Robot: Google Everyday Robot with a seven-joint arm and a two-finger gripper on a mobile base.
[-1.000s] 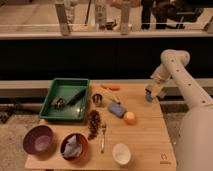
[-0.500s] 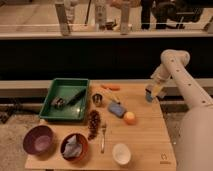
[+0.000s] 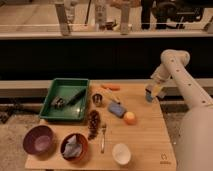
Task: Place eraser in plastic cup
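Observation:
The plastic cup (image 3: 149, 97), white, stands at the front of the wooden table (image 3: 145, 137). My gripper (image 3: 153, 91) hangs over the far right edge of the table, at the end of the white arm that comes in from the right. The eraser is hidden; I see no pale little block on the table.
A green tray (image 3: 49, 100) with dark tools sits at the far left, with a metal cup (image 3: 97, 100) beside it. Mid-table lie an orange stick (image 3: 111, 87), a blue block (image 3: 116, 109), an orange ball (image 3: 130, 117), a pine cone (image 3: 93, 120) and a fork (image 3: 103, 138). Along the front stand a purple bowl (image 3: 32, 145), a reddish bowl (image 3: 64, 142) and the white plastic cup.

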